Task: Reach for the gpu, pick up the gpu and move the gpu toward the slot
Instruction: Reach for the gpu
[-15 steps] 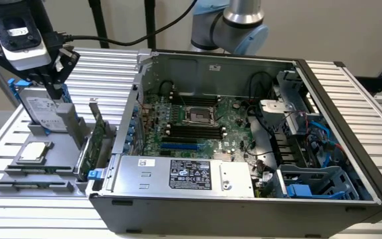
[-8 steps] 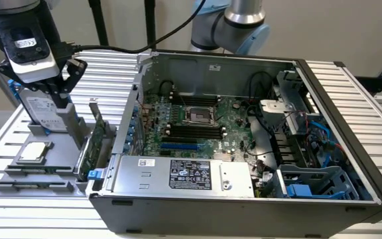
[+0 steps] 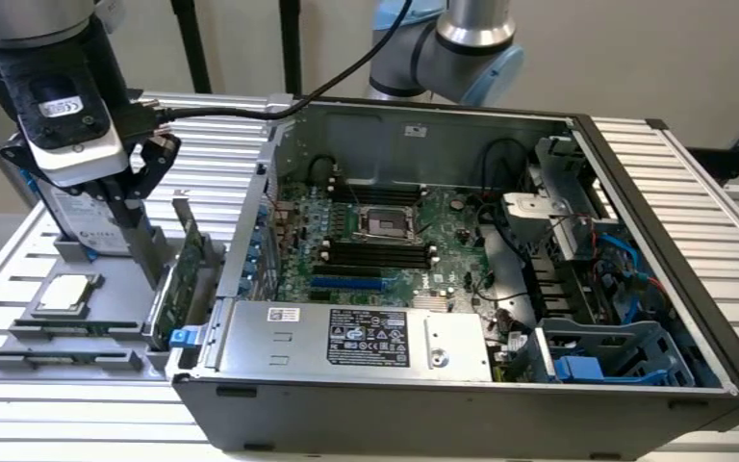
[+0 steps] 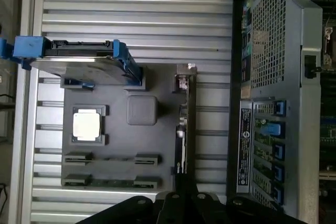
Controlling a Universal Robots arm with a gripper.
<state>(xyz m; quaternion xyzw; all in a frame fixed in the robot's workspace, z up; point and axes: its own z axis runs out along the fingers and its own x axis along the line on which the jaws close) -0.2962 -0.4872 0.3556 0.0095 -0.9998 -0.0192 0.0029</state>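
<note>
My gripper [image 3: 149, 262] hangs low over the gray tray [image 4: 118, 142], just beside the gpu [image 3: 192, 260], which stands on edge at the tray's side nearest the computer case [image 3: 472, 399]; whether the gripper is wide, narrow or clamped I cannot tell; the wrist view looks down the card's thin edge, with the CPU chip [image 4: 86, 126] and hard drive [image 4: 79, 66] well apart from it; the exterior view looks into the case, onto the motherboard [image 3: 453, 217].

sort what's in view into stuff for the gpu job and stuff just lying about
For the job:
thin green circuit-board gpu with silver metal bracket
black gripper, nearest the gpu
long blue plastic card slot

Lying about:
silver boxy hard drive with blue rails
small square silver CPU chip
</note>
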